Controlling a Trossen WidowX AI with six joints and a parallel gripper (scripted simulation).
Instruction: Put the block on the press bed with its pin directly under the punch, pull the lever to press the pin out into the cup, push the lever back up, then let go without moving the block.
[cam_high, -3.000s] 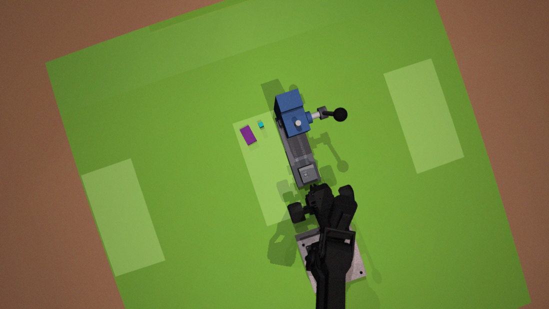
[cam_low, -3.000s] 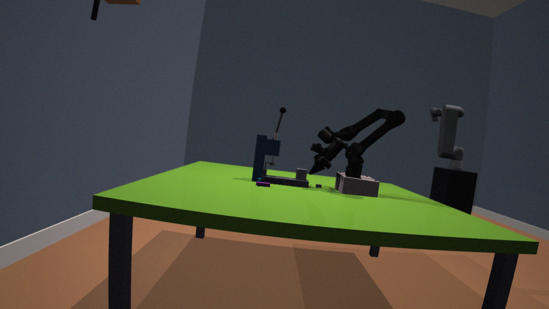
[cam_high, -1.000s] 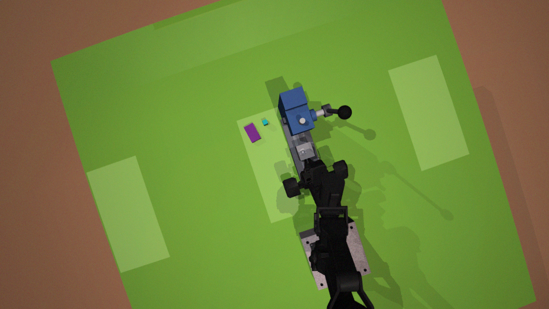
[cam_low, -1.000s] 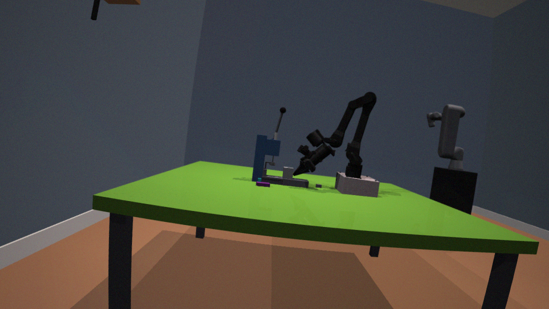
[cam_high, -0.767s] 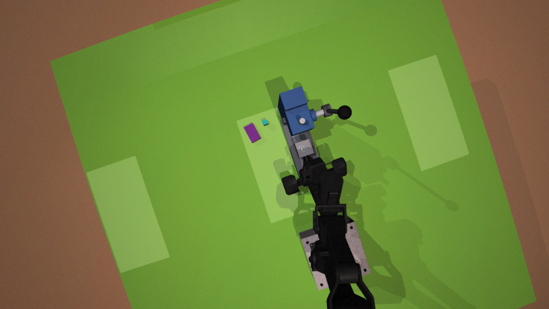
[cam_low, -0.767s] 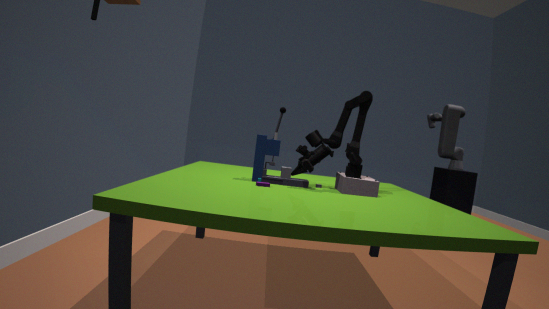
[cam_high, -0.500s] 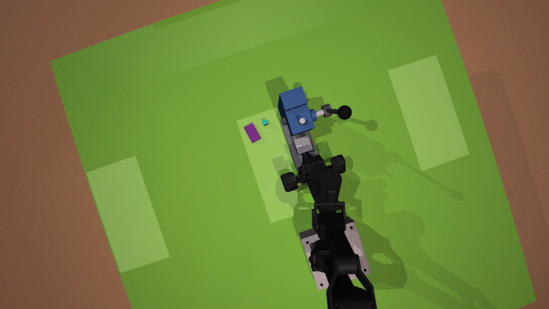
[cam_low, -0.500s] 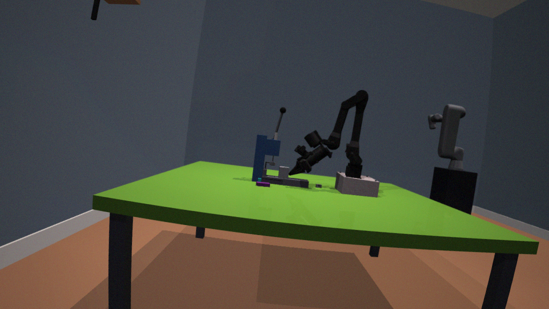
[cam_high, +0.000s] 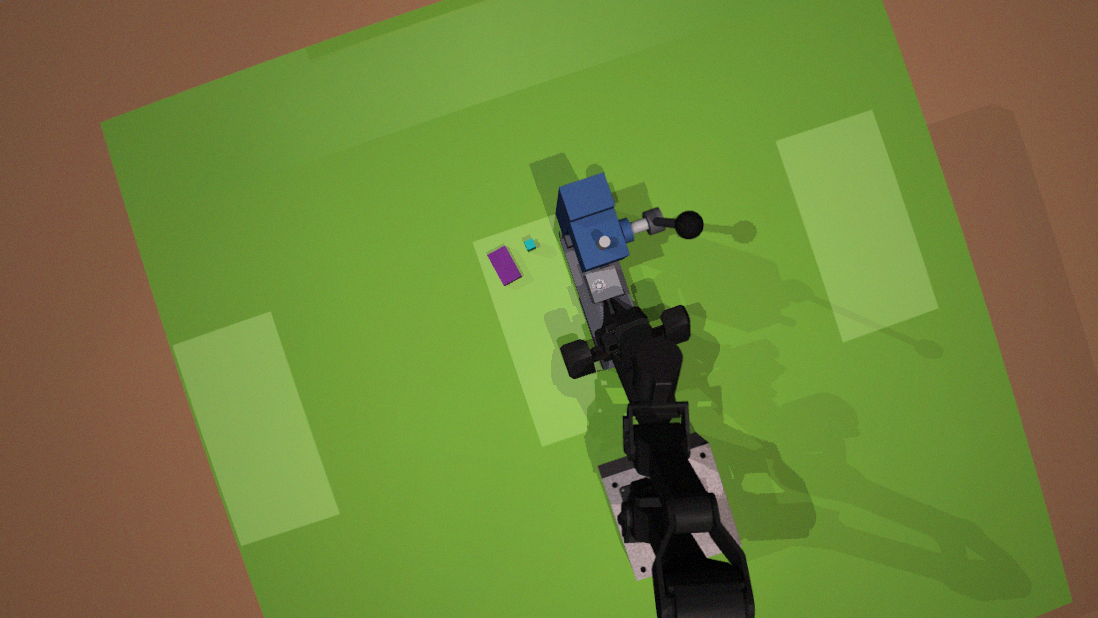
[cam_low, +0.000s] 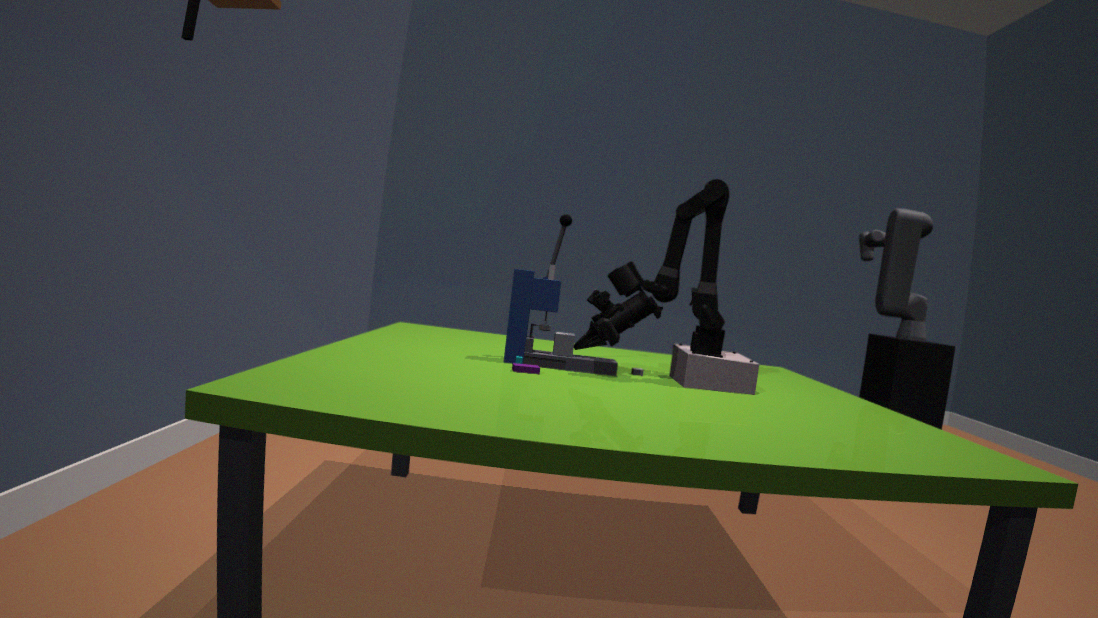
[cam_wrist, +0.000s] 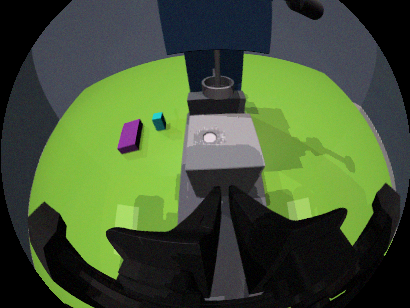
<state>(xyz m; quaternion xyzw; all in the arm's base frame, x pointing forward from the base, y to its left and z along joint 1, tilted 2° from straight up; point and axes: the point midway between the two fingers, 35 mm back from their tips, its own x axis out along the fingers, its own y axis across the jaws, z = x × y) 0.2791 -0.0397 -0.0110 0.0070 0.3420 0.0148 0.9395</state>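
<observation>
Arm arched high, wrist sloping down; fingers (cam_high: 610, 310) (cam_low: 576, 347) nearly closed, nothing gripped.

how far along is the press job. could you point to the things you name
Done: the grey block (cam_high: 612, 285) (cam_low: 563, 343) (cam_wrist: 225, 165) is on the press bed (cam_low: 595, 365), its pin (cam_high: 599, 285) (cam_wrist: 210, 137) showing on top.
In hand: the gripper (cam_low: 576, 347) (cam_wrist: 224, 191), fingers nearly together and holding nothing, is at the block's near side, apparently pushing it.
Left: getting the pin under the punch (cam_wrist: 217, 67), then pulling the upright lever (cam_low: 558, 245), raising it and letting go.
</observation>
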